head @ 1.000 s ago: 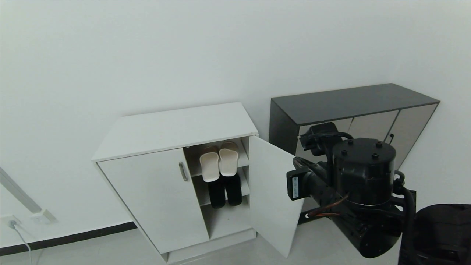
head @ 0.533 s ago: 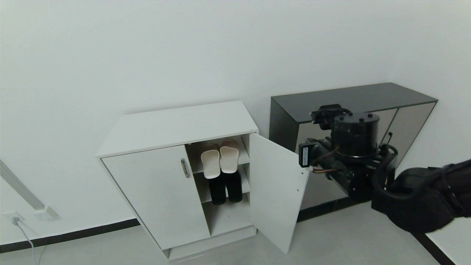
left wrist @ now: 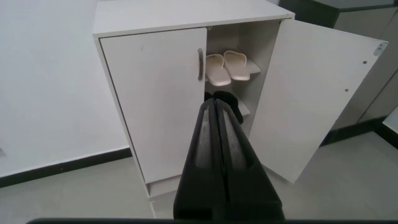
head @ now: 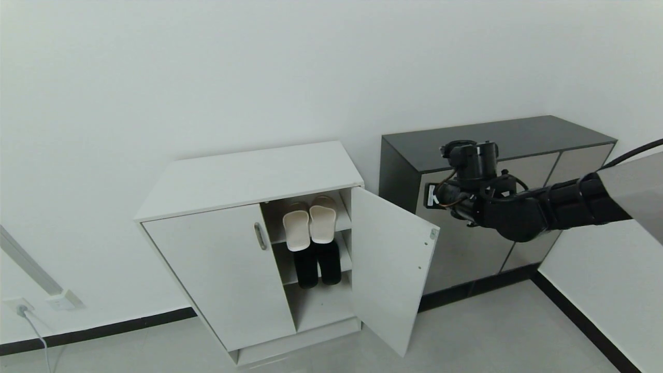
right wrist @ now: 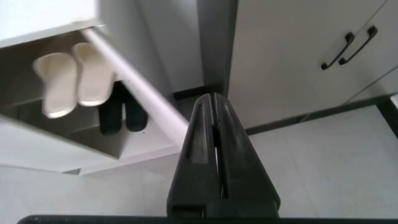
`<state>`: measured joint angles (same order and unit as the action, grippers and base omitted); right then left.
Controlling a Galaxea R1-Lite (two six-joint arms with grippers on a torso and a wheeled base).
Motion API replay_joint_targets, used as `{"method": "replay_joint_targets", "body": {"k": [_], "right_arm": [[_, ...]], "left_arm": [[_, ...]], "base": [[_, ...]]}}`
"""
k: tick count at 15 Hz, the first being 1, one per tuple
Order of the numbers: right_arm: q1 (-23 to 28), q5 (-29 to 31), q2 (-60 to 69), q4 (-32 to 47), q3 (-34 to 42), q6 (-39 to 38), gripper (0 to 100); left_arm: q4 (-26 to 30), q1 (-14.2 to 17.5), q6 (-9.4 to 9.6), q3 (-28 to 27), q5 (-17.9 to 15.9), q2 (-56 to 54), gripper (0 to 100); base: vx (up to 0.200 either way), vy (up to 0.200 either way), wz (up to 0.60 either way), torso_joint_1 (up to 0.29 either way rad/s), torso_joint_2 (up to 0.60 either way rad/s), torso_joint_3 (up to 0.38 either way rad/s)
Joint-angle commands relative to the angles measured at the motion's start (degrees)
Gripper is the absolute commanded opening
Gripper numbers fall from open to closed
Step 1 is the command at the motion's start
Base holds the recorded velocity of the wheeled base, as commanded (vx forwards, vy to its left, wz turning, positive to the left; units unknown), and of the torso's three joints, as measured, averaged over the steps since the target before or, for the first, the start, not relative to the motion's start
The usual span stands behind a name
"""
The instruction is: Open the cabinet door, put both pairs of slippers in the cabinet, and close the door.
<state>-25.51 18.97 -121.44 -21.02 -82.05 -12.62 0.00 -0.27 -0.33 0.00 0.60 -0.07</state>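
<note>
Jaws are pressed together on nothing, I see, on both the left gripper (left wrist: 215, 107) and the right gripper (right wrist: 214, 106). The smooth white cabinet (head: 248, 176) has its flat right door (head: 388, 264) swung open. Rounded cream slippers (head: 310, 225) lie on the upper shelf, with black slippers (head: 317, 267) on the shelf below. A glossy dark sideboard (head: 492, 137) stands just beside the cabinet.

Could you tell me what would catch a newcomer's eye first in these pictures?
The white cabinet stands with its right door open, cream slippers shelved above black slippers inside. The right gripper, shut, hangs beside that door's free edge, before the dark cabinet.
</note>
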Motion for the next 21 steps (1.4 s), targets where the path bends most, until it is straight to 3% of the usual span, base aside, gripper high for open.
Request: {"method": "replay_joint_targets", "body": {"k": [1, 15, 21], "right_arm": [[1.78, -0.51, -5.47, 0.10, -2.94, -0.13, 0], [2.31, -1.65, -10.13, 0.36, -4.61, -0.30, 0], [-6.48, -1.57, -3.80, -0.17, 3.92, -1.36, 0]], "left_arm": [[0.00, 0.00, -0.02, 0.00, 0.02, 0.07, 0], [0.00, 0.00, -0.02, 0.00, 0.02, 0.07, 0], [0.00, 0.00, -0.02, 0.00, -0.07, 0.07, 0]], "base": [[0.000, 0.000, 0.00, 0.000, 0.00, 0.000], [0.000, 0.000, 0.00, 0.000, 0.00, 0.000], [0.000, 0.000, 0.00, 0.000, 0.00, 0.000]]}}
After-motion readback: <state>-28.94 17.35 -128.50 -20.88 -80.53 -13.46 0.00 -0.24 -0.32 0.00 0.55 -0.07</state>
